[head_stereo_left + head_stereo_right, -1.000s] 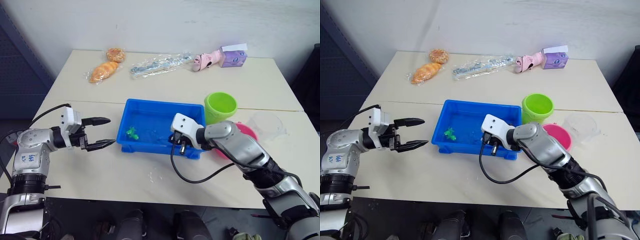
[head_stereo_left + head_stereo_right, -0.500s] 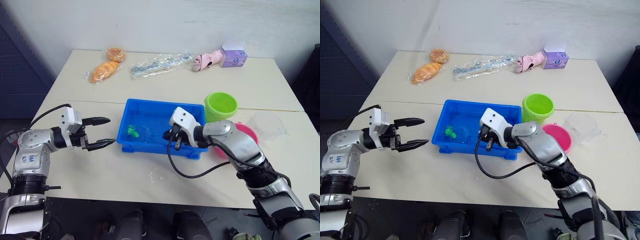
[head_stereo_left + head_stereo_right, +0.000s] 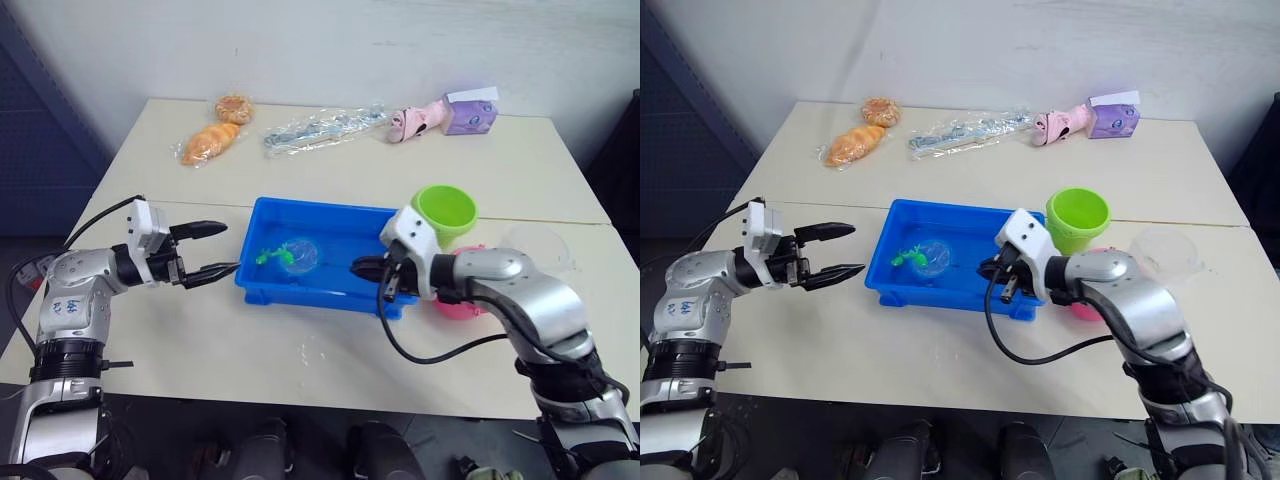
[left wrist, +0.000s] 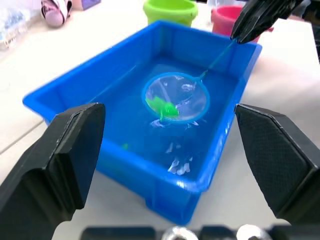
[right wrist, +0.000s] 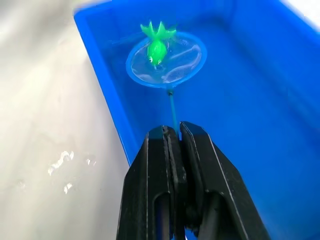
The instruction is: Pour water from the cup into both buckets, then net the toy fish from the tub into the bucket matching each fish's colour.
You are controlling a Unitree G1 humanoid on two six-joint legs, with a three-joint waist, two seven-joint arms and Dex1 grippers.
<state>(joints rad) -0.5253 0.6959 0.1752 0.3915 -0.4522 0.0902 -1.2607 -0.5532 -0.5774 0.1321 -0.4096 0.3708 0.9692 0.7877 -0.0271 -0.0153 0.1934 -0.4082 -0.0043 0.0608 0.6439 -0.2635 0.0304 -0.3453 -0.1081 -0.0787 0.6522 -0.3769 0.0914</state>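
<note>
Over the tub (image 3: 262, 290), the right claw (image 5: 173, 131), clamped on the net (image 5: 166, 59) handle, cradles a green fish (image 5: 156, 49) perched near the hoop's edge — any tilt could spill it!

Bread (image 3: 209, 143), pink toy (image 3: 416, 120), purple box (image 3: 468, 112)

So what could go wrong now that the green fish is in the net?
The green fish lies half across the hoop of the net, tail over the rim, so it might slip back into the tub when lifted. The right tool pinches only the far end of the thin handle, so the net could wobble or twist. The carry to the lime green bucket passes close by the pink bucket, so a stumble could drop it there.
</note>
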